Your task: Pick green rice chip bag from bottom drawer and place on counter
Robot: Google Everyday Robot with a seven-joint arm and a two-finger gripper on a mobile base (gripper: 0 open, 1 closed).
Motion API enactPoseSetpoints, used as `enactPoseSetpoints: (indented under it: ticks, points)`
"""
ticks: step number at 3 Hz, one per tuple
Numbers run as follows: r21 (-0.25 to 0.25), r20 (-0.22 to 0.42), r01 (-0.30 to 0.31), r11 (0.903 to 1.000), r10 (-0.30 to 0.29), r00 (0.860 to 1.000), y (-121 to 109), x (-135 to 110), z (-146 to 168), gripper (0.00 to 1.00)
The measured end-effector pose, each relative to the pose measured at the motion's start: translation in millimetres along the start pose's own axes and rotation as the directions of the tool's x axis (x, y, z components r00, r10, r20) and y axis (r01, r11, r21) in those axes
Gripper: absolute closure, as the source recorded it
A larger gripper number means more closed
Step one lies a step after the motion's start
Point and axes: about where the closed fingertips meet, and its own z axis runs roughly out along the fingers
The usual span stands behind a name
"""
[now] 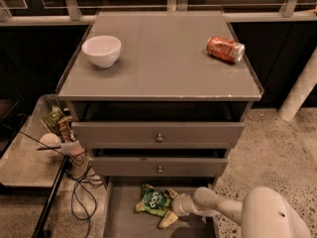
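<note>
The green rice chip bag [152, 201] lies crinkled on the floor of the pulled-out bottom drawer [124, 222], near its back. My gripper [171, 208] is low inside the drawer, right at the bag's right edge. Its two pale fingers [167, 220] are spread apart, one toward the front and one toward the back, and touch or nearly touch the bag. The white arm [218, 207] reaches in from the lower right. The counter [163, 58] is the flat grey cabinet top above.
A white bowl [101, 50] stands at the counter's left and an orange soda can [226, 49] lies at its right. Two upper drawers with knobs [159, 138] overhang the bottom drawer. A side shelf with clutter and cables [54, 143] is on the left.
</note>
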Motion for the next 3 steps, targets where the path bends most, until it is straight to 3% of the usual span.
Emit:
enactPoseSetpoints:
  ticks: [1,3]
  points:
    - [0.001,0.000,0.000,1.0000,0.000,1.000,0.0,0.2,0.3,0.18]
    - [0.001,0.000,0.000,1.0000,0.000,1.000,0.0,0.2,0.3,0.64]
